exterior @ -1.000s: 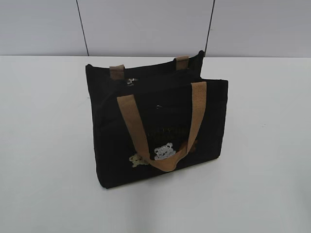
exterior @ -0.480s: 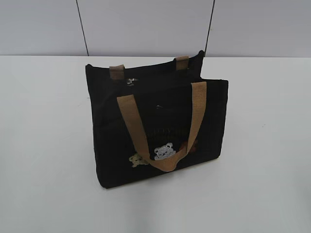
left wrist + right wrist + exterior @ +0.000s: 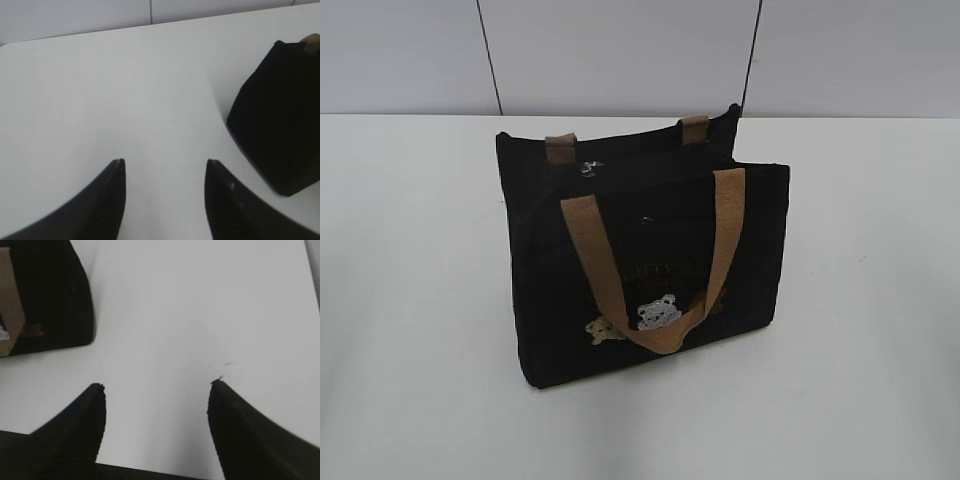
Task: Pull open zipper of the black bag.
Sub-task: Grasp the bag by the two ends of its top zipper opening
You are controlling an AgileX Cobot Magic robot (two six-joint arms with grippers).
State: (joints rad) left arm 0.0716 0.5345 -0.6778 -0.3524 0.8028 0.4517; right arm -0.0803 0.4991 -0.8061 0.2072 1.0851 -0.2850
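Note:
The black bag (image 3: pixel 650 265) stands upright in the middle of the white table, its tan front handle hanging down over the bear patches. The zipper's silver pull tab (image 3: pixel 588 168) sits at the left end of the bag's top. Neither arm shows in the exterior view. My left gripper (image 3: pixel 165 162) is open over bare table, and the black bag (image 3: pixel 280 120) lies to its right. Open too is my right gripper (image 3: pixel 156 385), nothing between its fingers, with the black bag (image 3: pixel 50 300) at its upper left.
The white table (image 3: pixel 410 300) spreads wide on both sides of the bag and in front of it. A grey panelled wall (image 3: pixel 620 50) rises behind the table's far edge.
The exterior view shows nothing moved; the bag stands as before.

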